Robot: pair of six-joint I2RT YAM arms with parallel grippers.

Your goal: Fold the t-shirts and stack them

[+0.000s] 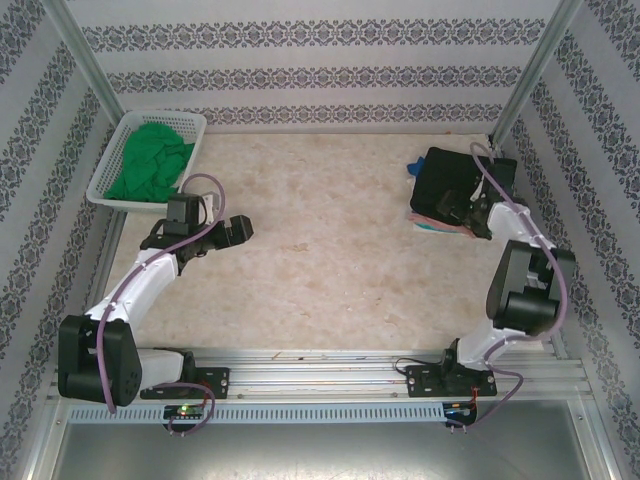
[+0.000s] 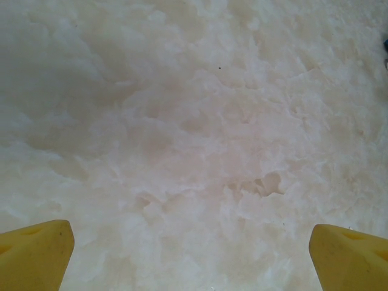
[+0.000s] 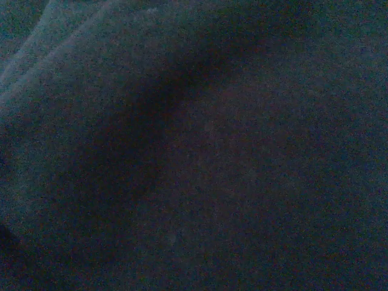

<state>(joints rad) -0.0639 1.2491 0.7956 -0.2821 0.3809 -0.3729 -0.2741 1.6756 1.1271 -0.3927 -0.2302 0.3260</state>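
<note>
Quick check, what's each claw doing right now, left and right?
Left claw: open, empty.
Right claw: pressed against the black t-shirt; open or closed cannot be told.

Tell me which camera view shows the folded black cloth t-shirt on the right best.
The top external view: the folded black cloth t-shirt shows in outline atop the stacked shirts at the table's far right. The right wrist view gives dark, blurred cloth up close, without its outline. The left wrist view faces the pale tabletop.

shirt (image 1: 150,165) in basket (image 1: 108,165) far left; shirt stack (image 1: 445,178) far right
</note>
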